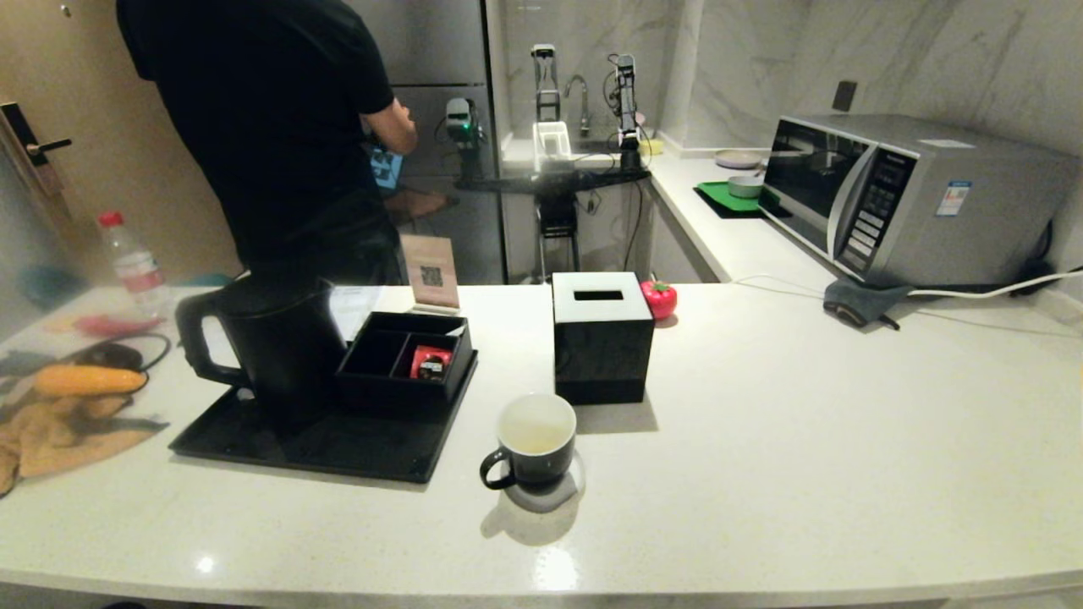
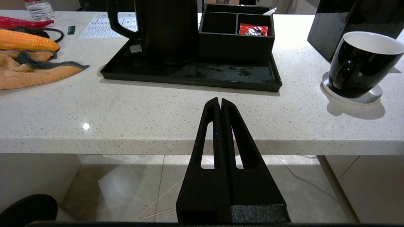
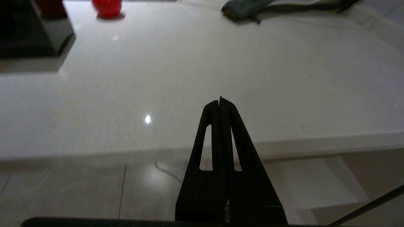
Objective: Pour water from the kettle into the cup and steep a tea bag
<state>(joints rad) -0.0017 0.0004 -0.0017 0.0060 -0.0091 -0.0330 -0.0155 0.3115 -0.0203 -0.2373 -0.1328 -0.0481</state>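
Observation:
The black kettle (image 1: 271,338) stands on a black tray (image 1: 330,444) at the left of the counter, its handle turned left; it also shows in the left wrist view (image 2: 167,28). The dark cup (image 1: 535,441) with a white inside sits on a pale coaster in front of the tissue box, handle turned left, also in the left wrist view (image 2: 359,63). No water stream shows. My left gripper (image 2: 220,100) is shut and empty, just off the counter's front edge. My right gripper (image 3: 220,101) is shut and empty, raised before the counter's right part.
A black divided box (image 1: 406,355) on the tray holds a red packet (image 1: 430,362). A black tissue box (image 1: 601,337), a red tomato-shaped thing (image 1: 659,298), a microwave (image 1: 914,199), an orange cloth with a corn cob (image 1: 85,381) and a bottle (image 1: 131,264) stand around. A person (image 1: 271,127) stands behind.

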